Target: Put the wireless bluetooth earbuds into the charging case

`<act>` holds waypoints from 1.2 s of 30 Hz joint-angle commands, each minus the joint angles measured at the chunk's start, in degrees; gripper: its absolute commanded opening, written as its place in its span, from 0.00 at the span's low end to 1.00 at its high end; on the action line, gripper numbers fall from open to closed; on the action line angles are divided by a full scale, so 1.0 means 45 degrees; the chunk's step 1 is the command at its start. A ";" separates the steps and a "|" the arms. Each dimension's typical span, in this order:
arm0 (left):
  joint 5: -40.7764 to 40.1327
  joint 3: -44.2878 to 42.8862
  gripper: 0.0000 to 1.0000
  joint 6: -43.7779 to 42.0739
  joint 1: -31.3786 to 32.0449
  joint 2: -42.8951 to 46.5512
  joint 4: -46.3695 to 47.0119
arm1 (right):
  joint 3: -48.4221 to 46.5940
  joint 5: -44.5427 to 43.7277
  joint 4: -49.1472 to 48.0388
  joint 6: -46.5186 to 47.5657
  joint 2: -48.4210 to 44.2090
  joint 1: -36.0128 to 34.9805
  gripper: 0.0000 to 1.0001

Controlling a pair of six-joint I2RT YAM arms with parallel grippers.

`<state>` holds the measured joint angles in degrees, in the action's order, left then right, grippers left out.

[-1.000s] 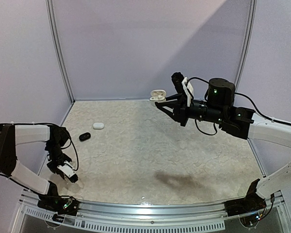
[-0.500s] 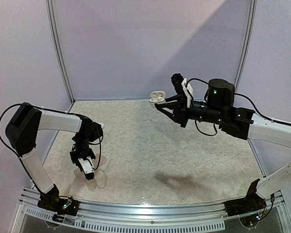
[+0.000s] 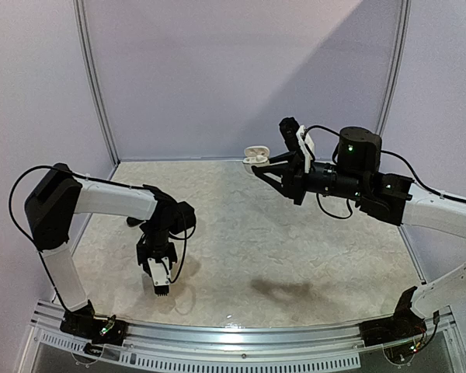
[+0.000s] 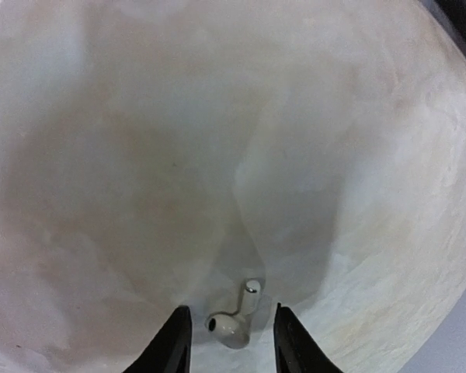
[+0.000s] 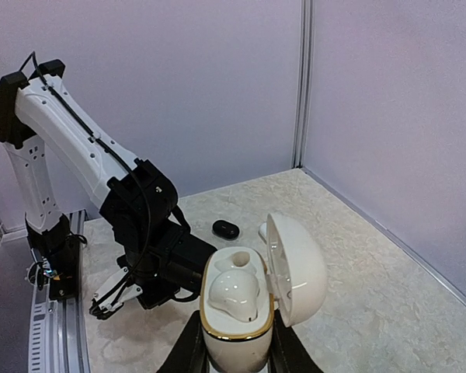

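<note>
The right gripper [image 5: 237, 351] clamps the open charging case [image 5: 241, 318] aloft; only its wrist camera shows one bud [image 5: 234, 291] seated inside. Low over the table [image 4: 140, 155], the left gripper [image 4: 231, 309] stands slightly parted around a loose white earbud [image 4: 231, 328], which the overhead view hides.

The earbud [image 4: 234, 320] is white with a shiny silver tip. The charging case [image 5: 245, 315] is white too, with a thin gold rim. Another small case [image 5: 226, 229] is black. The surface [image 3: 311, 233] is cream with faint brown marble swirls. The walls [image 3: 217, 78] are light purple.
</note>
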<state>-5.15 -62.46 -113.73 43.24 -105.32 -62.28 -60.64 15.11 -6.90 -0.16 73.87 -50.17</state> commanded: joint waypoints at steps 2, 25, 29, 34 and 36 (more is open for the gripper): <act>0.1958 0.0316 0.52 -0.2266 0.0663 0.0149 0.1716 | 0.0062 -0.0071 0.0031 -0.0353 -0.0215 0.0080 0.00; 0.3005 -0.0836 0.60 2.3308 -0.0564 0.5532 0.2121 | -0.0204 -0.0220 -0.0471 -0.1065 0.0529 0.0090 0.00; 0.1826 -0.0745 0.58 2.8603 -0.2553 0.5642 0.1534 | -0.0413 -0.0151 -0.0501 -0.1493 0.0850 0.0042 0.00; 0.1856 0.0333 0.58 3.0948 -0.3348 0.5486 0.1197 | -0.0758 -0.0510 0.0071 -0.1812 0.1188 -0.0318 0.00; 0.1987 0.0592 0.59 3.0963 -0.3360 0.5140 0.1379 | -0.0745 -0.0793 0.0198 -0.1819 0.1220 -0.0530 0.00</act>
<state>4.34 -62.28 14.41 27.83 -80.64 -55.20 -62.30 13.91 -7.40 -6.87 78.56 -51.03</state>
